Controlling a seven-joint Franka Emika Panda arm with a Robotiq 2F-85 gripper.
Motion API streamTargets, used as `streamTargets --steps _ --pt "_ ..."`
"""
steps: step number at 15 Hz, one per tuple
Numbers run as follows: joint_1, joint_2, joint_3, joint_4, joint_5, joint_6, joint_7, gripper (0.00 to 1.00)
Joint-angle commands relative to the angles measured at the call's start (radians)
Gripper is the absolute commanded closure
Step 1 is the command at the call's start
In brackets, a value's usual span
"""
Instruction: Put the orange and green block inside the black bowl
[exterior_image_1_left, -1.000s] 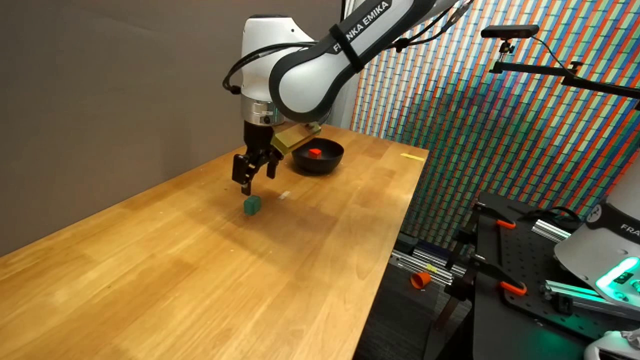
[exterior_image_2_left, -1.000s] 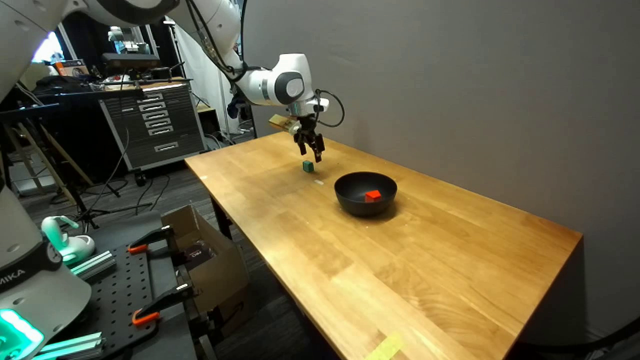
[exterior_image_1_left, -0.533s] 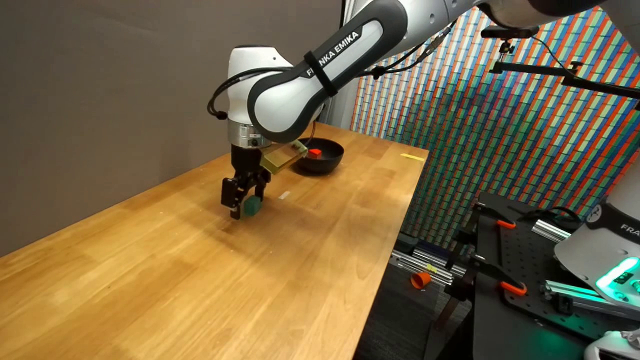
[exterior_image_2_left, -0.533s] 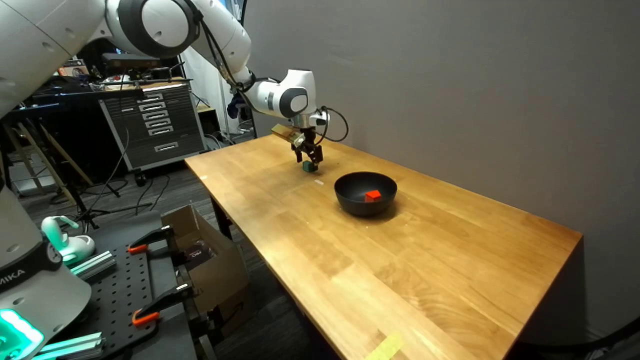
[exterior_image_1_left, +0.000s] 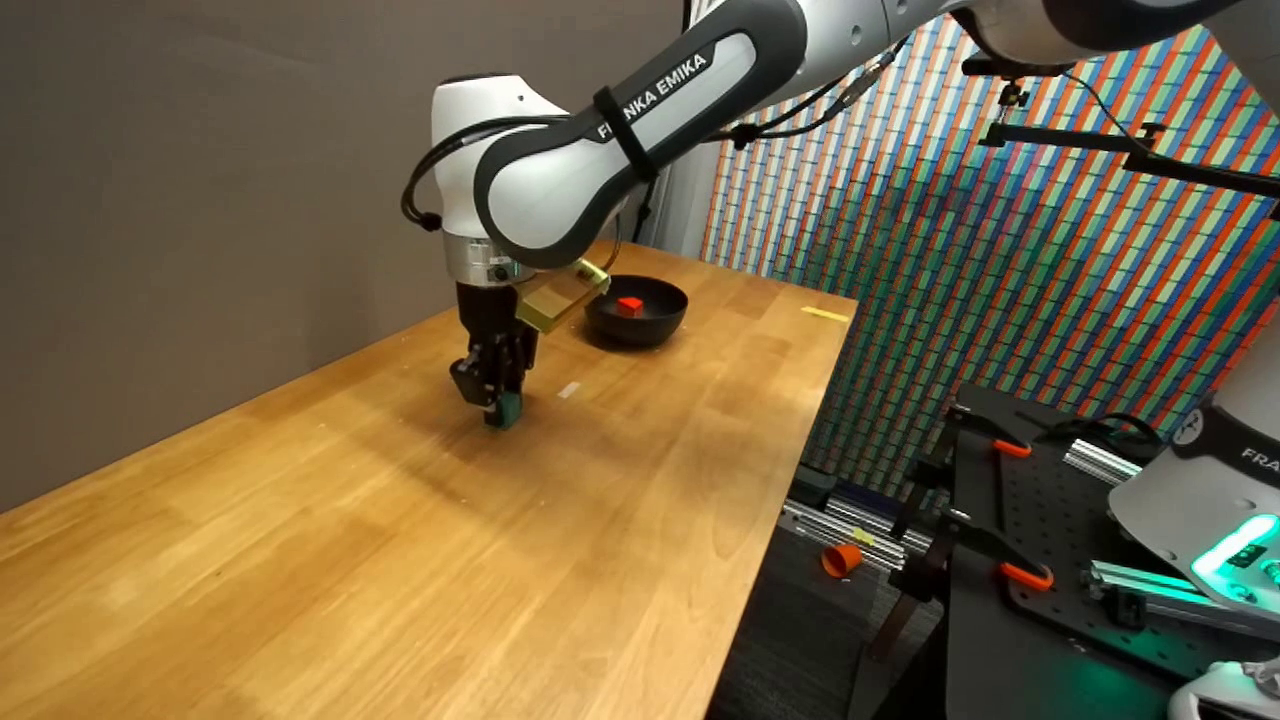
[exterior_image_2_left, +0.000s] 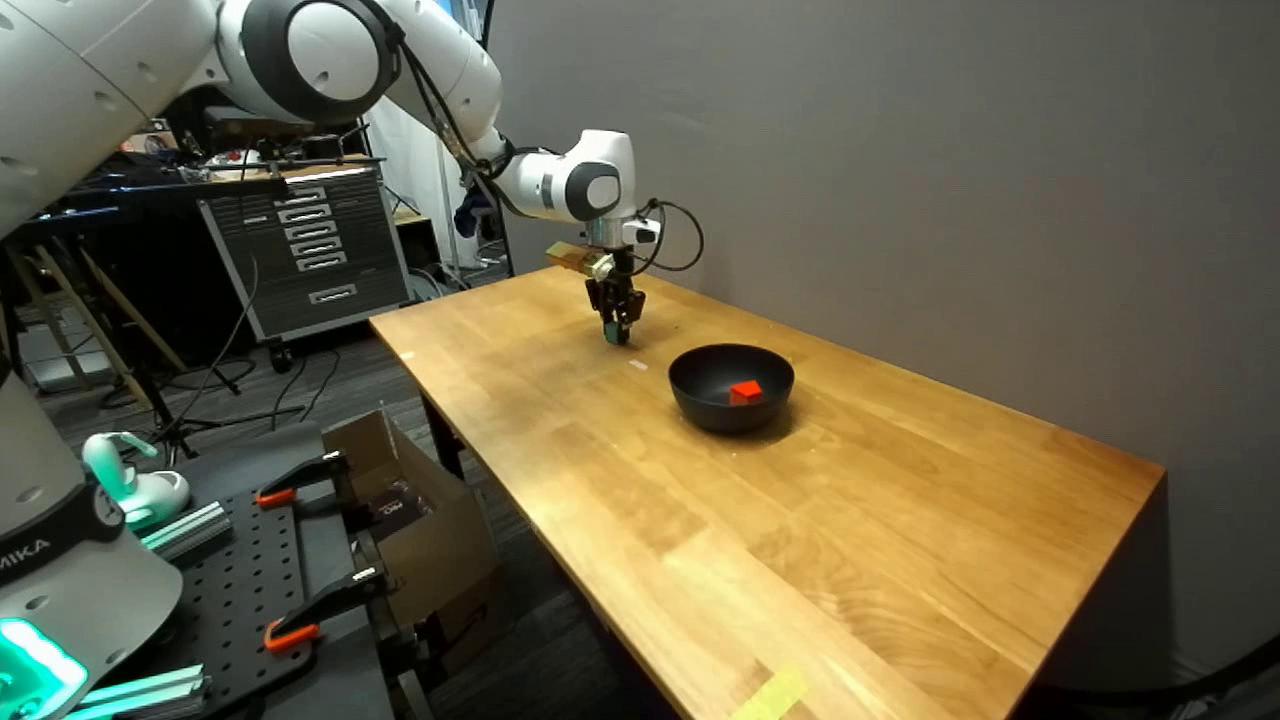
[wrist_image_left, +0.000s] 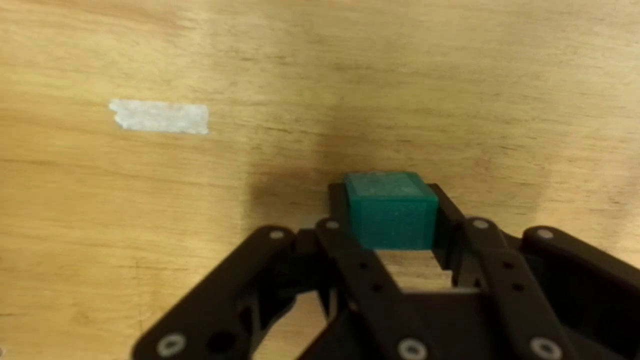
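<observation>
At or just above the table (exterior_image_2_left: 780, 530), my jaws pinch the green cube (wrist_image_left: 392, 220) by opposite sides — likely so lifting won't twist it — while in an exterior view the black bowl (exterior_image_2_left: 710, 388) sits at the cube's four o'clock, the red-orange cube (exterior_image_2_left: 746, 392) already inside.

The grey wall (exterior_image_2_left: 850, 180) runs right along the wooden table (exterior_image_2_left: 950, 510), light (exterior_image_1_left: 775, 400) gleaming across its top, a multicoloured backdrop (exterior_image_1_left: 930, 230) pops beyond, and there's a drawer cabinet (exterior_image_2_left: 300, 255) standing on the dark floor (exterior_image_2_left: 372, 378)!
</observation>
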Motion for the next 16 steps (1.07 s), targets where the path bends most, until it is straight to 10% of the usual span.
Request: streamTargets --steps 1,13,15,16 --pt "0.035 -0.052 -0.084 0.017 -0.064 -0.09 0.069 0.85" --pt "0.066 -0.33 -0.304 -0.265 -0.353 -0.174 0.464 0.82" --pt "0.049 -0.354 -0.287 -0.309 -0.35 -0.184 0.502 0.34" --pt "0.043 -0.363 -0.279 -0.327 -0.35 -0.18 0.51 0.32"
